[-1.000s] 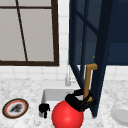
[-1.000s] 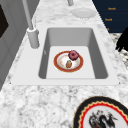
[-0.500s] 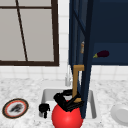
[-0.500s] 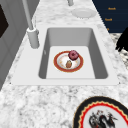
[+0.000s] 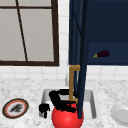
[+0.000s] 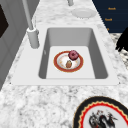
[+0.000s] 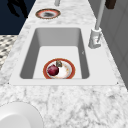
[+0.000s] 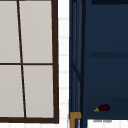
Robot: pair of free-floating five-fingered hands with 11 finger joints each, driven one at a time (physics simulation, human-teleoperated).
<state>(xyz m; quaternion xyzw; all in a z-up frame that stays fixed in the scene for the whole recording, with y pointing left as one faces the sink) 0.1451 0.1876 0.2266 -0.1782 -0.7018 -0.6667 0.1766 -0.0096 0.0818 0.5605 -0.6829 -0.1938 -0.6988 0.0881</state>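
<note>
Two hands low over sink (image 5: 91, 108): your right hand (image 5: 61, 101) is nearer to the work, left hand (image 5: 44, 108) idle at its left. Brass handle (image 5: 72, 82) on open cabinet door (image 5: 81, 75) stands upright, long axis vertical, just right of right hand, lower end meeting it. Gripped or merely touched: you cannot tell. Red ball (image 5: 67, 119) directly below.

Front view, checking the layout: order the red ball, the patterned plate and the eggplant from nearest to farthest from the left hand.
From the left hand:
1. Red ball, just to its right.
2. Patterned plate, on the counter to its left.
3. Eggplant, up in the blue cabinet at right.
</note>
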